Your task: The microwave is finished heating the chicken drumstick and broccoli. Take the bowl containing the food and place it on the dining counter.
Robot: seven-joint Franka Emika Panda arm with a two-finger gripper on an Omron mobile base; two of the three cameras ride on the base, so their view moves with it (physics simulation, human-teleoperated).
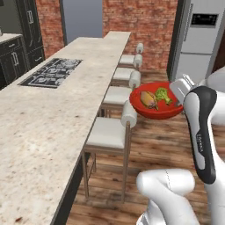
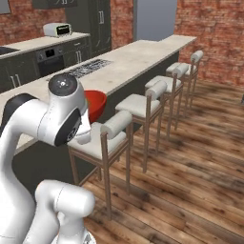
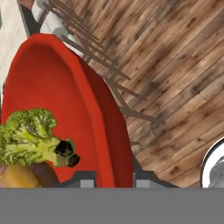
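broccoli [image 3: 27,138] and drumstick [image 3: 17,175] sit in the bowl [image 3: 65,109], rim pinched in the claw [image 3: 113,180]. bowl is out of the microwave, carried over the stools [image 1: 107,132], beside the surface [image 1: 48,114]. left: move it over and set it down.

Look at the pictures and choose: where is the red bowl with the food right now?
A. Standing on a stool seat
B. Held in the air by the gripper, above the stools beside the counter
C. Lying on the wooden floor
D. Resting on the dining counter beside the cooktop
B: the bowl, with drumstick and broccoli inside, hangs from the gripper clamped on its rim, over the stools, not yet on the dining counter.
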